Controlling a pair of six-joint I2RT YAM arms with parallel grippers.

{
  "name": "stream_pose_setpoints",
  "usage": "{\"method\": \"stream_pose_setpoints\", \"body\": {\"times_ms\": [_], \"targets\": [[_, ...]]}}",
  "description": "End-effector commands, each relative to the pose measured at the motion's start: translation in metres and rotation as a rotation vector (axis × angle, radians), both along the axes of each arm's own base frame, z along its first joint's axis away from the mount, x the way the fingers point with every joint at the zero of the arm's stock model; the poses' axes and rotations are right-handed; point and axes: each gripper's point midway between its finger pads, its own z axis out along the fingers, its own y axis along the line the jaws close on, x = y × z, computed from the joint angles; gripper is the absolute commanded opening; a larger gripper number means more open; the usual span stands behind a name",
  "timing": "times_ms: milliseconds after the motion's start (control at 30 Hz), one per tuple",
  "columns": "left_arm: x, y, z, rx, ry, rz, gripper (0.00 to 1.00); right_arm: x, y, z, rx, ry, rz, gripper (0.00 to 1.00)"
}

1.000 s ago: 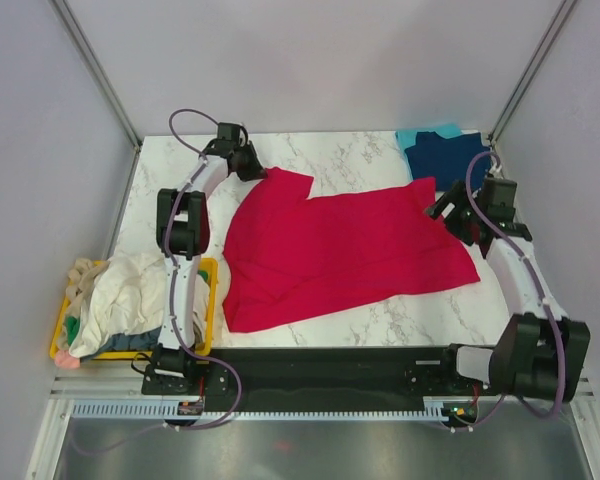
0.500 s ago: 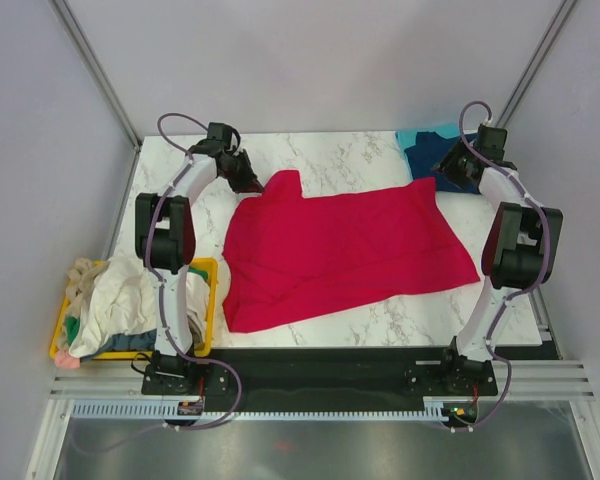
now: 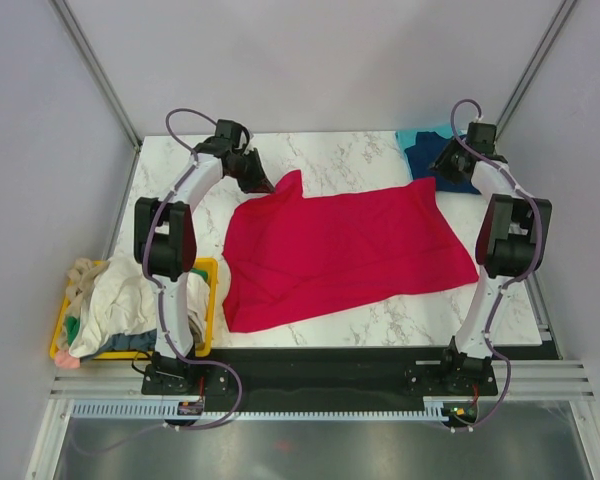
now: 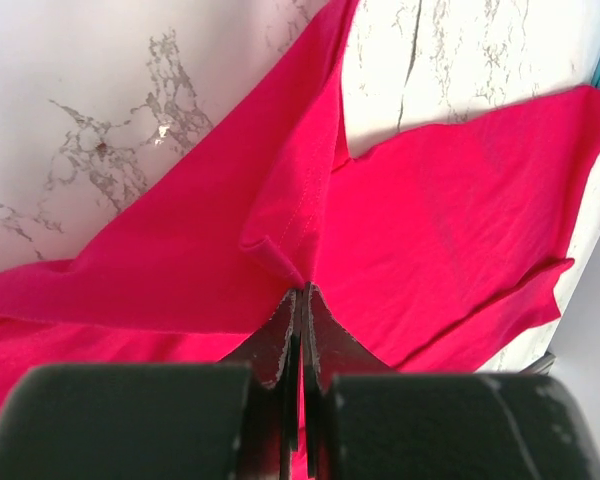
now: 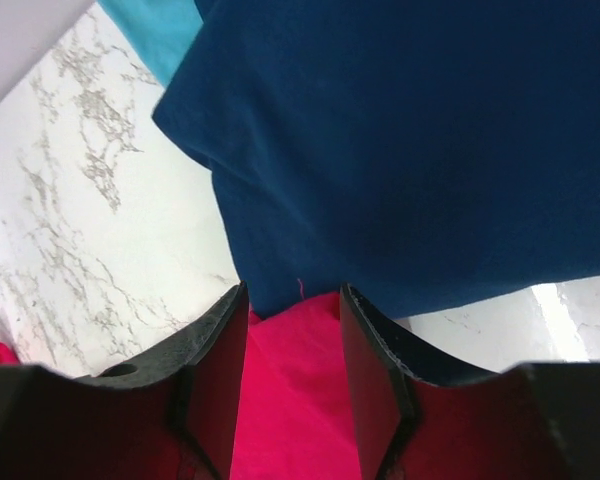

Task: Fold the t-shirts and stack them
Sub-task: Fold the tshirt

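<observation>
Crimson cotton t-shirt (image 3: 345, 250) lay spread on white marble table (image 3: 350, 160). Left gripper (image 4: 298, 300) clenched its far-left corner. Right gripper (image 5: 293, 300) straddled the far-right corner beside navy folded t-shirt (image 5: 410, 150); couldn't tell if grasping.

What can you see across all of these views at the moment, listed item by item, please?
spread t-shirt: one, crimson red, across the middle of the table
folded t-shirt: one, navy blue, far right corner, on the teal one
teal t-shirt: one, teal, under the navy one, only an edge showing
heaped clothes: count unclear, mostly cream, piled in the bin
bin: one, yellow, near left
table: one, white marble
left gripper: one, black, shut on a fold of the red shirt
right gripper: one, black, jaws apart over the red shirt's far right corner
</observation>
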Motion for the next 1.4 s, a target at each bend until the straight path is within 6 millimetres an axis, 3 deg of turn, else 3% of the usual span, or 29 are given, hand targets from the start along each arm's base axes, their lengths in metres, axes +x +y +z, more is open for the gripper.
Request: {"method": "stream_pose_setpoints", "body": {"times_ms": [0,333,433,567,633,833,1000,1033,1167,1367], "targets": [[-0.003,0.001,0.024,-0.025,-0.043,-0.020,0.02,0.002,0.000,-0.014,-0.028,0.028,-0.002,0.49],[-0.003,0.001,0.022,-0.028,-0.036,-0.018,0.02,0.001,0.004,-0.016,-0.039,0.033,0.001,0.42],[-0.002,0.003,0.020,-0.027,-0.032,-0.013,0.02,-0.002,0.004,-0.015,-0.041,0.034,0.003,0.31],[-0.001,0.004,0.019,-0.026,-0.029,-0.012,0.02,-0.006,0.006,-0.017,-0.039,0.040,0.010,0.07],[-0.002,0.005,0.019,-0.025,-0.028,-0.009,0.02,-0.010,0.007,-0.019,-0.038,0.047,0.012,0.00],[0.000,0.007,0.019,-0.022,-0.032,-0.004,0.02,-0.015,0.006,-0.006,-0.051,0.026,0.014,0.00],[0.003,0.024,0.041,0.010,-0.092,0.031,0.02,-0.018,0.008,0.036,-0.056,-0.042,0.024,0.00],[0.003,0.029,0.054,0.023,-0.120,0.048,0.02,-0.020,0.008,0.041,-0.055,-0.046,0.027,0.00],[-0.009,0.050,0.069,0.010,-0.127,0.100,0.02,-0.028,0.002,0.068,-0.052,-0.090,0.013,0.00],[-0.020,0.081,0.081,0.053,-0.169,0.149,0.02,-0.033,-0.008,0.070,-0.036,-0.091,-0.003,0.00]]}}
